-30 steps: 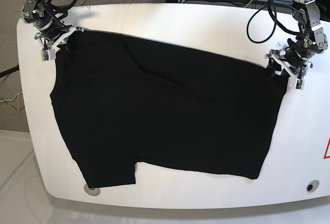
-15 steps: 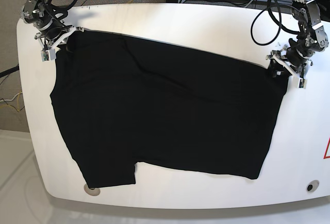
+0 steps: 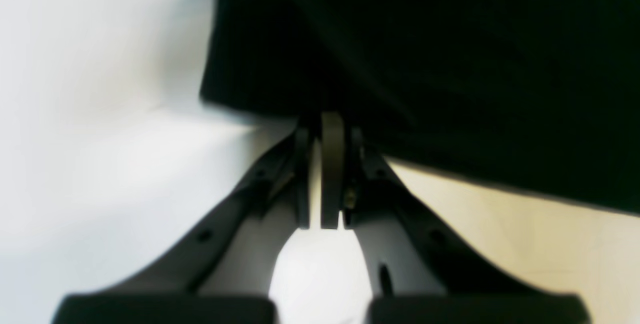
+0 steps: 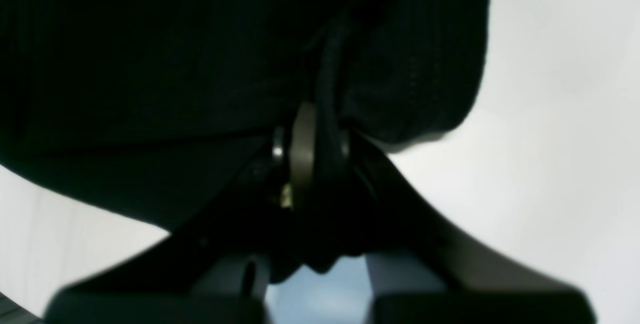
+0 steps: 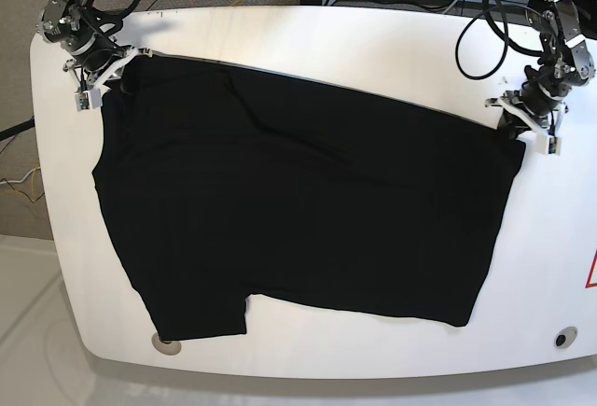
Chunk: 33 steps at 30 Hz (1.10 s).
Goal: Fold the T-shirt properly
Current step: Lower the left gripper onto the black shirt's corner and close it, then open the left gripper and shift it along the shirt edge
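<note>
Left fingers (image 5: 523,130) have now closed on the T-shirt (image 5: 298,201) corner; right fingers (image 5: 104,77) grip the opposite corner.

Both arms are bare metal and black, built of bracketed joints with visible screws. Black cables loop from each arm toward the table's far edge. The left gripper (image 5: 534,124) and right gripper (image 5: 93,79) carry white finger shells with dark inner faces. In the wrist views, each finger (image 3: 332,164) is a curved dark shell with small holes and a grey-olive pad (image 4: 302,148).
</note>
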Each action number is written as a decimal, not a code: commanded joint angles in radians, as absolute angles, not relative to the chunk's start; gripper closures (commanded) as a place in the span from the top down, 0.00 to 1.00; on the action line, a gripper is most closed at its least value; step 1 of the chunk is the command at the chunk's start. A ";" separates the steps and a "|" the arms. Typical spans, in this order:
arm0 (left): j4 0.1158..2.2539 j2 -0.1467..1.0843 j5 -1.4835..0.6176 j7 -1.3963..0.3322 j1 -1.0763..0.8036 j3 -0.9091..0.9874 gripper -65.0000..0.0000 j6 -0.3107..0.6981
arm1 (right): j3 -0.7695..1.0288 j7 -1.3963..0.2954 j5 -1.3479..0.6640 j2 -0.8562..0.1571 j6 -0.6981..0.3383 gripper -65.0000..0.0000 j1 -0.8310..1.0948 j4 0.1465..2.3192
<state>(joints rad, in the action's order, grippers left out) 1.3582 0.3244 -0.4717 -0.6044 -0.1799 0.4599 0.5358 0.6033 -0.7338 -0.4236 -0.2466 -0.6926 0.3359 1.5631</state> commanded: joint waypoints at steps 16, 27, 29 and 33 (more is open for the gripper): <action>1.429 0.345 -0.506 -0.663 -0.192 0.515 0.33 0.548 | 0.609 -0.728 -0.428 -0.261 -0.698 0.00 0.336 1.574; 1.523 0.336 -0.495 -0.678 -0.268 0.533 0.23 0.574 | 0.613 -0.727 -0.426 -0.259 -0.698 0.00 0.336 1.576; 1.536 0.335 -0.489 -0.675 -0.279 0.529 0.17 0.579 | 0.614 -0.727 -0.427 -0.259 -0.698 0.00 0.336 1.574; 1.568 0.333 -0.487 -0.664 -0.311 0.523 0.00 0.584 | 0.614 -0.726 -0.430 -0.259 -0.698 0.00 0.336 1.577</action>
